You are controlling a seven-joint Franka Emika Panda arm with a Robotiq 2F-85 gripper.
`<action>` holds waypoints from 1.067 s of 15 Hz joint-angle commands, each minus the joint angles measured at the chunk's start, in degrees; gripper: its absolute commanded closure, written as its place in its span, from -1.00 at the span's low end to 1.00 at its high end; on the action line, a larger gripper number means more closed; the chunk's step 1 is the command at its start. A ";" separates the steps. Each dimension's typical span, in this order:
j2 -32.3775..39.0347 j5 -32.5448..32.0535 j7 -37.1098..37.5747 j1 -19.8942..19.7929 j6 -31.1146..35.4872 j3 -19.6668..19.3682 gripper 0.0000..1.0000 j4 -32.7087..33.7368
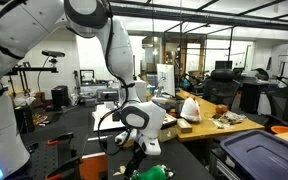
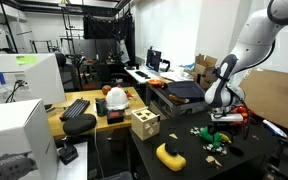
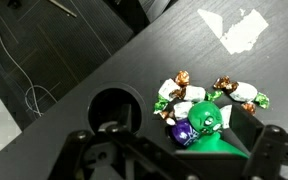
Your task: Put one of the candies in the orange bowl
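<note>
Several wrapped candies (image 3: 189, 92) lie in a cluster on the black table (image 3: 174, 40), with a purple one (image 3: 181, 130) nearest me. A green toy figure (image 3: 206, 120) stands among them. My gripper (image 3: 176, 138) is open just above the cluster, its fingers on either side of the green figure and the purple candy, and it holds nothing. In both exterior views the gripper (image 2: 220, 113) (image 1: 136, 141) hangs low over the candies (image 2: 210, 135). An orange thing (image 2: 238, 116) shows right behind the gripper, partly hidden; it may be the orange bowl.
A yellow object (image 2: 171, 155) and a wooden cube (image 2: 144, 125) sit on the black table's left side. A round hole (image 3: 112, 105) is in the tabletop beside the candies, near the table edge. A wooden desk (image 2: 89, 118) with a keyboard stands beside it.
</note>
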 commanded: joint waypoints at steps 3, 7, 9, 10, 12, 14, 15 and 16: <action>2.91 0.04 1.05 1.64 -0.19 -0.10 -1.00 1.97; 3.08 0.01 0.28 1.59 -0.17 -0.08 -1.00 1.68; 3.09 0.00 0.28 1.60 -0.17 -0.08 -1.00 1.79; 2.94 -0.23 -0.03 1.60 -0.21 -0.14 -1.00 1.82; 3.48 0.05 0.56 1.82 0.97 -0.35 -1.00 2.35; 3.71 0.34 0.98 1.93 1.43 -0.23 -1.00 2.88; 3.78 0.20 1.19 2.22 1.83 -0.41 -1.00 3.10; 3.82 0.16 1.20 2.27 2.00 -0.42 -1.00 3.33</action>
